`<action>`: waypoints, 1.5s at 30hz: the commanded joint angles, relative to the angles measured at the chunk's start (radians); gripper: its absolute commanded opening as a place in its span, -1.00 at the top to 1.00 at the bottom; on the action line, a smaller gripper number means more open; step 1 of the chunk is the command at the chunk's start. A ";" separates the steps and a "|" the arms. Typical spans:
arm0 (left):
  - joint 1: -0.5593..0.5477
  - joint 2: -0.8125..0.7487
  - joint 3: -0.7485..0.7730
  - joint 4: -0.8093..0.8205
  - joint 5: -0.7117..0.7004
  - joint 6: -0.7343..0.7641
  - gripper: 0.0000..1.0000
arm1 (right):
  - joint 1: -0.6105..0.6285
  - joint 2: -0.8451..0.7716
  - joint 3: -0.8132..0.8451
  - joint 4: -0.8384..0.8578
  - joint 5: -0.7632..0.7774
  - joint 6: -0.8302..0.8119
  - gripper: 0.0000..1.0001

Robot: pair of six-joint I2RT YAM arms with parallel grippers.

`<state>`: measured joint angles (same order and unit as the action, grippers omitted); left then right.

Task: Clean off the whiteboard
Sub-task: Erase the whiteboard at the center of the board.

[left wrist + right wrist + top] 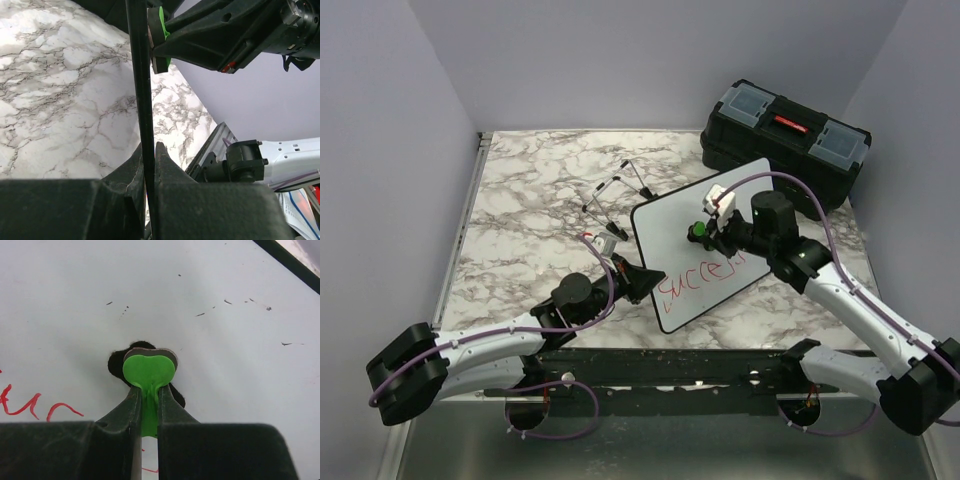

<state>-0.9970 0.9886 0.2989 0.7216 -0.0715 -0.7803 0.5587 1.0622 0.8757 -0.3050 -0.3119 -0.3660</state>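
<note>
Right gripper (149, 396) is clamped on a green eraser (150, 371), whose dark pad lies against the whiteboard (75, 300) near the red writing (705, 278). Left gripper (148, 152) is pinched shut on the board's thin black rim at its near left edge, and the board sits tilted over the marble table (530, 180). Beyond the board's left side stands a wire easel (607, 184), and at the far right a black toolbox (785, 140).

The whiteboard (670, 240) looks smooth and faintly glossy inside a matt black rim. The table (530, 190) has a smooth marble-patterned top, and the eraser (148, 371) has a matt green, plastic-looking grip.
</note>
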 commanded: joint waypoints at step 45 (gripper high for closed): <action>-0.008 0.044 0.127 0.127 -0.228 -0.189 1.00 | 0.214 0.096 0.074 -0.145 -0.096 -0.185 0.99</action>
<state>-1.0035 1.0500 0.3538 0.6838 -0.2619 -0.9504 0.7410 1.1183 0.9092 -0.4953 -0.5076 -0.5655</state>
